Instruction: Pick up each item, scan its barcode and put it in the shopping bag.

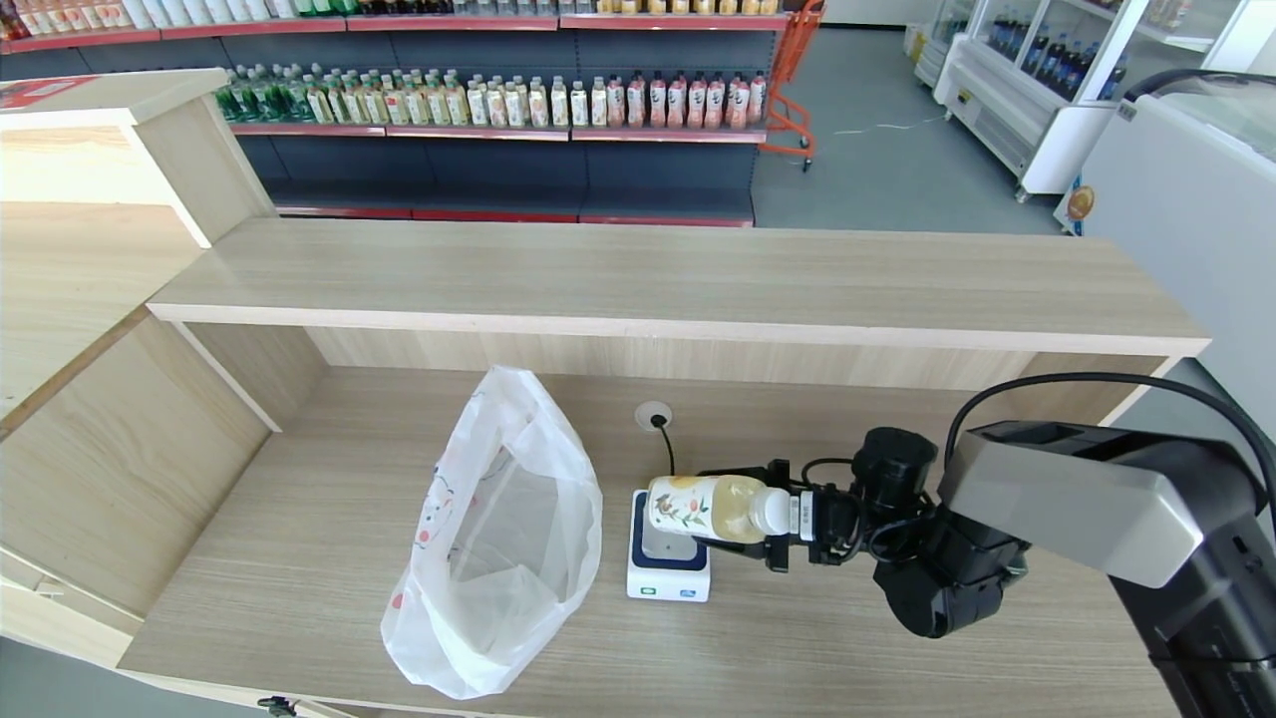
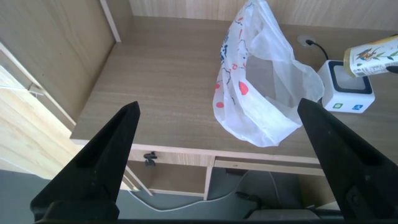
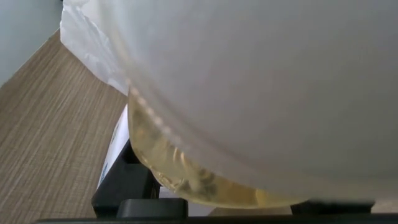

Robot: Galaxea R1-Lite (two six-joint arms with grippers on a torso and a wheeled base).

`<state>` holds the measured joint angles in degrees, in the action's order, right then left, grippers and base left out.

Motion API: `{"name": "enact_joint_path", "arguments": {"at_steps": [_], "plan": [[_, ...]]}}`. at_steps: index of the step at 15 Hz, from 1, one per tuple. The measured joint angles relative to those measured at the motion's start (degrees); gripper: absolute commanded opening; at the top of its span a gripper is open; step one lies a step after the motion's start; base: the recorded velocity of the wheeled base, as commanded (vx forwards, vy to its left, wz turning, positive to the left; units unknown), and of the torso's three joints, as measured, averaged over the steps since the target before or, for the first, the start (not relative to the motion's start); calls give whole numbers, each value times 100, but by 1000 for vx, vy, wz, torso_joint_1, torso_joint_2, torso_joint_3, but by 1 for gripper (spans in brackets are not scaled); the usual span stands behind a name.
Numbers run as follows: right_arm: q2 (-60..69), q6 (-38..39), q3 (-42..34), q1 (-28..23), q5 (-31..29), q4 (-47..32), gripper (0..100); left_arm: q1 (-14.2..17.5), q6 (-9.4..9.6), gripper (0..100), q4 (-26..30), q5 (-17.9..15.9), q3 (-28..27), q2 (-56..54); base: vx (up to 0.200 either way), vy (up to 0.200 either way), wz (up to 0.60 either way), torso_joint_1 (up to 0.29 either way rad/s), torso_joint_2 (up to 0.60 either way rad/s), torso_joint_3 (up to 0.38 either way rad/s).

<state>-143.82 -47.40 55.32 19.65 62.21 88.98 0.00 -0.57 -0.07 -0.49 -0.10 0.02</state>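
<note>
Cap of bottle (image 1: 698,505) partly hidden within right pincer (image 1: 750,514)

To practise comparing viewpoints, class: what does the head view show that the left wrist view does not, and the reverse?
Head view, not left wrist: the right gripper clamped on the cap end of the bottle, and drink shelves behind the counter. Left wrist view, not head: the left gripper, open and holding nothing, and cables below the counter edge. Both: the white shopping bag, the scanner, and the bottle lying sideways above it.
</note>
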Motion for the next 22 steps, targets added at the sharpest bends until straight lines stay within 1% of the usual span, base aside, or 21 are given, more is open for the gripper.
{"name": "enact_joint_path", "arguments": {"at_steps": [17,19,22], "plan": [[-59,44,82,-20,-33,-73,0,0,-2,100,0,0,0,0,0,0,0,0,0,0],[-15,148,77,-20,-40,-74,0,0,-2,100,0,2,0,0,0,0,0,0,0,0],[177,640,11,-111,-51,-82,0,0,-2,100,0,0,0,0,0,0,0,0,0,0]]}}
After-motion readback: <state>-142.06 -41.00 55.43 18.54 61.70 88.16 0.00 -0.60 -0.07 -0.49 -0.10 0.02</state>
